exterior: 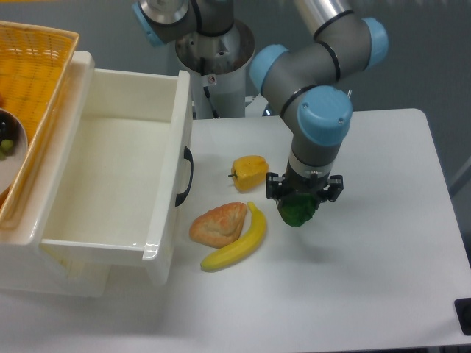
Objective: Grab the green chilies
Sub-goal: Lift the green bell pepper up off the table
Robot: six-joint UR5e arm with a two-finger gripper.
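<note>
The green chilies (298, 212) are a glossy dark-green, lumpy pepper-shaped toy right of the banana. My gripper (302, 200) points straight down and is shut on it from above. Only the toy's lower part shows below the fingers. It appears to hang well above the white table (368, 279), with a faint shadow beneath it.
A yellow pepper (249, 173), a croissant (218, 223) and a yellow banana (237, 248) lie left of the gripper. A white open drawer bin (110, 176) with a black handle (185, 176) stands at left. An orange basket (33, 81) and a bowl (9, 147) are at far left.
</note>
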